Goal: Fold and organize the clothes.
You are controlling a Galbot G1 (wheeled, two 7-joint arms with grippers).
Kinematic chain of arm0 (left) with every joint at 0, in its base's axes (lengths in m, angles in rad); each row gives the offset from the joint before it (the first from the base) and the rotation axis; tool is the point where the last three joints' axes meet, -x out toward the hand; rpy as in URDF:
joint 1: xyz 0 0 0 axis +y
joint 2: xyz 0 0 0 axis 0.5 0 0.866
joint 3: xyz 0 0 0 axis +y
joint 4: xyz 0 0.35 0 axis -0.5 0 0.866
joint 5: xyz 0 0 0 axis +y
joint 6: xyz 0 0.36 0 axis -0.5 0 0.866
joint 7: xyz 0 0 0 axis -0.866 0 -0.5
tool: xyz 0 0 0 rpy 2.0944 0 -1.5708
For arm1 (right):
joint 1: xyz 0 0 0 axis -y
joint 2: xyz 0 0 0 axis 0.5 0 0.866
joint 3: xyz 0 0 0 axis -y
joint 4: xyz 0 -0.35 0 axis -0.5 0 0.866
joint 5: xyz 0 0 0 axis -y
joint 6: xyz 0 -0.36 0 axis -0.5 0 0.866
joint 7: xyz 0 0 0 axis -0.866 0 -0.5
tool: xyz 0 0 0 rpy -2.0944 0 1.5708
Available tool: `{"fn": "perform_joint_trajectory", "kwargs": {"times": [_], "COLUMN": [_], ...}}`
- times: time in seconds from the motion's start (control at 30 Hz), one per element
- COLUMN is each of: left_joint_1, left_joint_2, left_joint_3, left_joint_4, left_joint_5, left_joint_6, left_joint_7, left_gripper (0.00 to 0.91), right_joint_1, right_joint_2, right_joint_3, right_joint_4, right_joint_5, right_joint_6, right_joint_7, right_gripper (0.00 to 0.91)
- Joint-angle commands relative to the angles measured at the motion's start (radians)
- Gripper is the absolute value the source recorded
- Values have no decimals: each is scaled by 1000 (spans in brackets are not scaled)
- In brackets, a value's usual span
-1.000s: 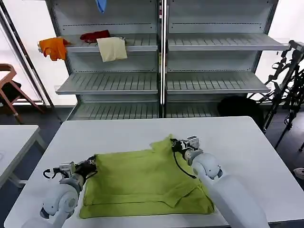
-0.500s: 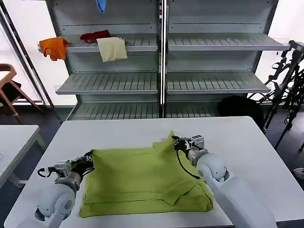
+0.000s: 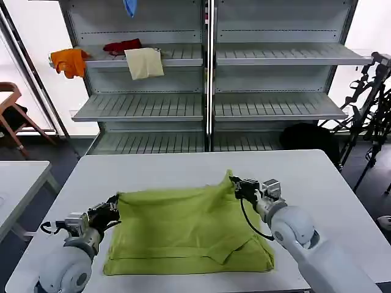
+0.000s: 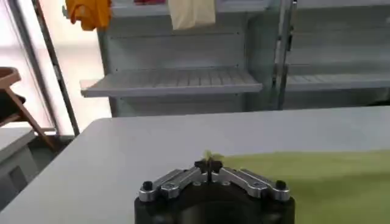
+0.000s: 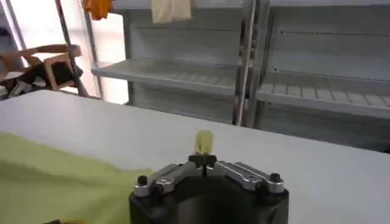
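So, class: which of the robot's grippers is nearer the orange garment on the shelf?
Left. The left gripper pinches the T-shirt edge below the orange garment; the right gripper grips it farther right.

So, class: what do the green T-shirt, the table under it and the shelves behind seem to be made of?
T-shirt: soft matte fabric, probably cotton knit; it creases and peaks where the left gripper and right gripper pinch it. Table: smooth pale top, likely laminate; flat, with a faint sheen. Shelves: grey painted metal, apparently; thin ribbed decks on slim uprights.
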Motion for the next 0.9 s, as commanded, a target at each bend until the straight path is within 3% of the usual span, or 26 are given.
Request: {"fn": "perform_joint_trajectory", "kwargs": {"times": [0.03,0.33,0.63,0.9], "left_joint_1": [93,188,243,273], "left_joint_2": [1,-13,-36,-51], "left_joint_3": [-3,-7,-7,1], "left_joint_4": [-121,-182,-195,-182], "left_joint_5": [34,111,157,189], "left_joint_6": [22,23,22,13], "left_joint_7": [-22,-51,-92,-97], "left_gripper": [0,0,0,0], "right_joint_1": [-133,-278,-434,-560], "right_joint_2": [-64,-75,-69,-73], "right_joint_3": [53,105,159,220], "right_joint_4": [139,209,285,340], "right_joint_5": [13,10,6,11], "right_joint_6": [0,1,21,29], "right_joint_7": [-2,-1,69,84], "right_gripper": [0,0,0,0]}}
